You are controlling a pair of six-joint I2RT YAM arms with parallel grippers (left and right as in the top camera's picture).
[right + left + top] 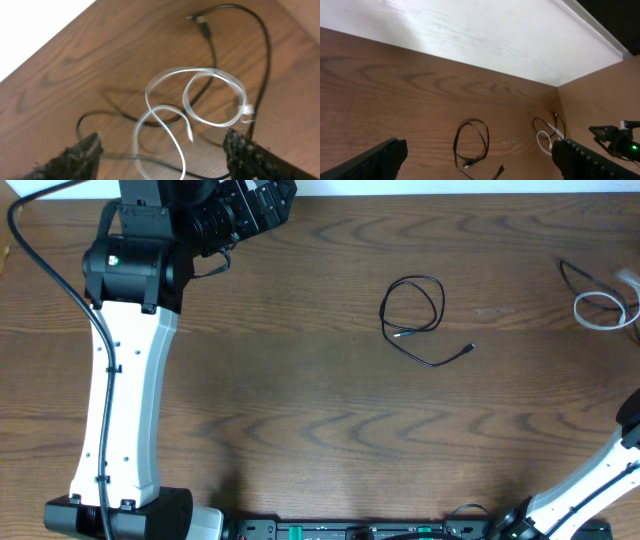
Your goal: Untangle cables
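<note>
One black cable (440, 302) lies in a loose loop near the table's middle, also seen in the left wrist view (486, 140). At the far right a white cable (580, 305) lies coiled over a second black cable (570, 272). In the right wrist view the white cable (200, 71) is motion-blurred, and its loops cross the black cable (202, 21). My right gripper (162, 160) is open, hanging over them, with nothing between its fingers. My left gripper (480, 167) stands wide open and empty, far back at the left, well away from the cables.
The left arm (125, 380) runs along the table's left side. The right arm's link (590, 480) comes in at the lower right corner. A white wall (470, 35) borders the table's far edge.
</note>
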